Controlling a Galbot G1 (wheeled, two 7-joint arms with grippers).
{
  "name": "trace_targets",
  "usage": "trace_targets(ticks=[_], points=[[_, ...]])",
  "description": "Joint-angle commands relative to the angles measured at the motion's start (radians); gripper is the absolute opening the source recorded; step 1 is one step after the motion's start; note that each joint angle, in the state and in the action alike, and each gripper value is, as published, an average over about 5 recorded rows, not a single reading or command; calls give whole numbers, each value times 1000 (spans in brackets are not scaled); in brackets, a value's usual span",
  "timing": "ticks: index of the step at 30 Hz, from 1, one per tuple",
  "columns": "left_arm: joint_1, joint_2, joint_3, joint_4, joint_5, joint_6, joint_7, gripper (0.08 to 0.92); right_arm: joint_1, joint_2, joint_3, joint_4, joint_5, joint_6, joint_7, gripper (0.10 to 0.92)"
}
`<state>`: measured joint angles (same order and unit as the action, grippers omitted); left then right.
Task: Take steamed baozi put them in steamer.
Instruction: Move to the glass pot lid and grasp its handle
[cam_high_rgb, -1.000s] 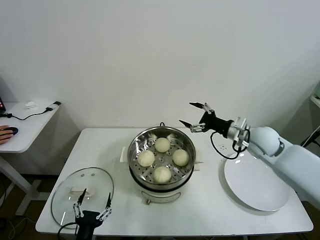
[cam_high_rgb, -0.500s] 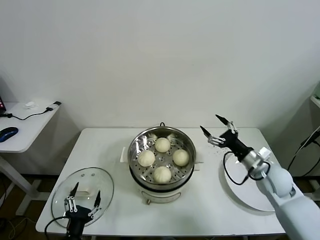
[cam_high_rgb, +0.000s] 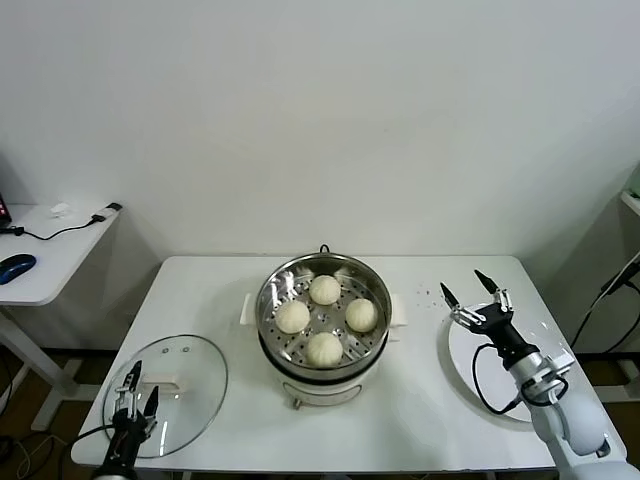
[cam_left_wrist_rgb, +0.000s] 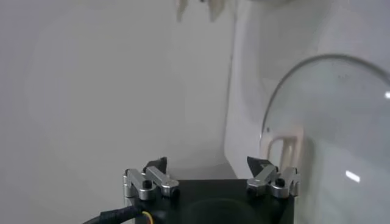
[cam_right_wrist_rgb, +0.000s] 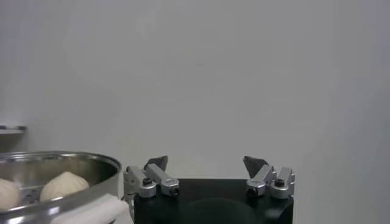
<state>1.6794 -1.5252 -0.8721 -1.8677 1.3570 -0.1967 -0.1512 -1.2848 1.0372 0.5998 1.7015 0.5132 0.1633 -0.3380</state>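
Four cream-white baozi (cam_high_rgb: 324, 318) lie in the shiny steamer (cam_high_rgb: 374, 282) at the table's middle; the nearest is at the front (cam_high_rgb: 324, 349). My right gripper (cam_high_rgb: 476, 289) is open and empty, to the right of the steamer and above the white plate's far edge. In the right wrist view its gripper (cam_right_wrist_rgb: 207, 163) is open, with the steamer's rim (cam_right_wrist_rgb: 91, 164) and a baozi (cam_right_wrist_rgb: 65, 182) off to one side. My left gripper (cam_high_rgb: 133, 386) is open and empty, low at the table's front left over the glass lid; it shows open in the left wrist view (cam_left_wrist_rgb: 208, 162).
A flat white plate (cam_high_rgb: 515, 390) lies at the table's right. A round glass lid (cam_high_rgb: 185, 365) with a white handle lies at the front left, also in the left wrist view (cam_left_wrist_rgb: 341, 122). A side desk (cam_high_rgb: 45, 255) with a mouse stands to the left.
My right arm has drawn back from beside the steamer, rightward and down toward the plate, still open. My left gripper has moved left at the table's front.
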Motion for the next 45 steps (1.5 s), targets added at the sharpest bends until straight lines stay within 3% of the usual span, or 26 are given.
trace_targets(ticks=[1,9,34,38,45], points=[[-57,19,-41,124,196,-40,-61,823,-45,53,58,-18,-37,5,-2,823],[-139,24,-32,210,232,-58,-118,823,-33,53,59,-33,-48,11,-3,823],[-277,54,7,331,256,-47,-148,820,-48,66,93,-66,-53,33,-21,823],[-276,53,11,339,250,-63,-142,740,-48,68,98,-73,-65,40,-27,823],[-276,55,11,338,224,-70,-135,516,-47,71,103,-84,-77,48,-31,823]])
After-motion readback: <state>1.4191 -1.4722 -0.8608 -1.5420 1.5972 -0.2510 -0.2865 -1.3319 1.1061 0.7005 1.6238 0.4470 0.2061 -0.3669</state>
